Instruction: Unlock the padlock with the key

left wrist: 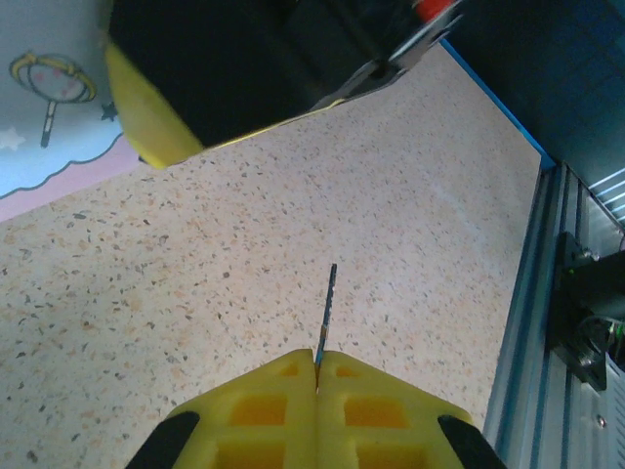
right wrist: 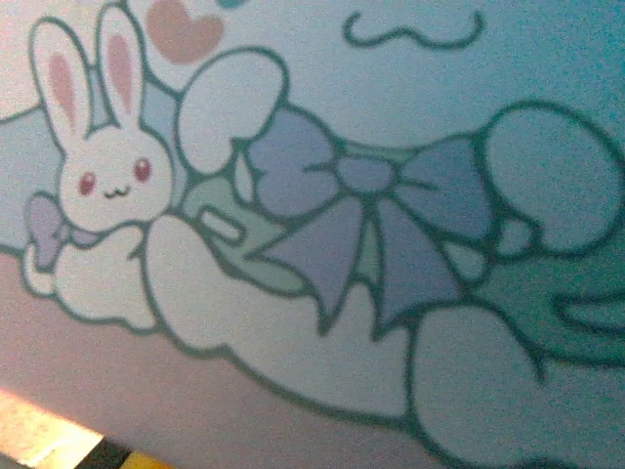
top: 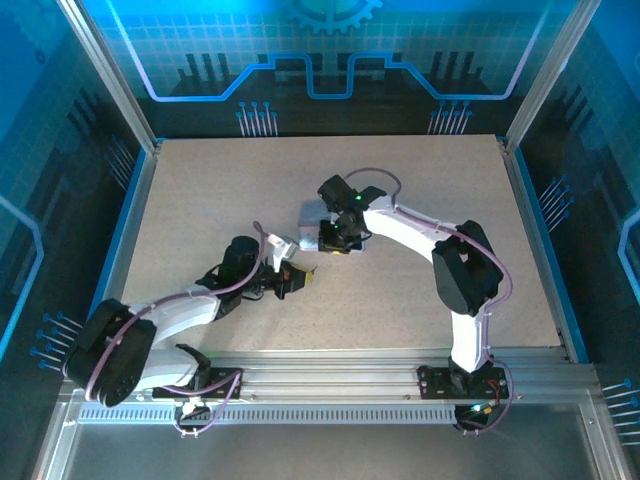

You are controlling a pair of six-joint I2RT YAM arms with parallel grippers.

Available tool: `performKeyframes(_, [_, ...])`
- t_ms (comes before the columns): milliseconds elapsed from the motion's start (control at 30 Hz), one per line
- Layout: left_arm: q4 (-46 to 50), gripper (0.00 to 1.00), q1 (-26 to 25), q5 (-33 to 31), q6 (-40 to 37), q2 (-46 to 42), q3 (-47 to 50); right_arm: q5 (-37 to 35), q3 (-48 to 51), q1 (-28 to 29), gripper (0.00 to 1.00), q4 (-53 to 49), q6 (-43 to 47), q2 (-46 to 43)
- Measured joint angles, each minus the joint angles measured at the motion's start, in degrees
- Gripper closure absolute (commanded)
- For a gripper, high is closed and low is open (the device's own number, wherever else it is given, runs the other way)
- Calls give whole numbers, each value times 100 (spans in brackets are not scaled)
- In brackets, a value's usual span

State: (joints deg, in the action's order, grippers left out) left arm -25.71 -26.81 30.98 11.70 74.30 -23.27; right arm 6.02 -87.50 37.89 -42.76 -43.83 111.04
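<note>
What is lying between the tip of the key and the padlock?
Nothing lies there. In the left wrist view, bare speckled table stretches from the key, pinched in the left gripper, up to the padlock.

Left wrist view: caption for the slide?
Left gripper shut on the key, blade pointing out over the speckled table.

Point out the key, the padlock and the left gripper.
key (left wrist: pixel 327 308), left wrist view, middle of the thin blade.
padlock (top: pixel 308 228), top external view, its grey top face.
left gripper (left wrist: pixel 316 363), left wrist view, where the yellow fingertips meet.
</note>
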Motion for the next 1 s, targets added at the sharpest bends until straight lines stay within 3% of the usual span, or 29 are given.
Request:
performKeyframes(567, [-2542,100,79,-116,787,1738,173,728,319,-210,95,334,-96,-210])
performKeyframes(1000, [-3421,100,234,2,1078,2135,184,994,503,-282,95,538,-267,-286])
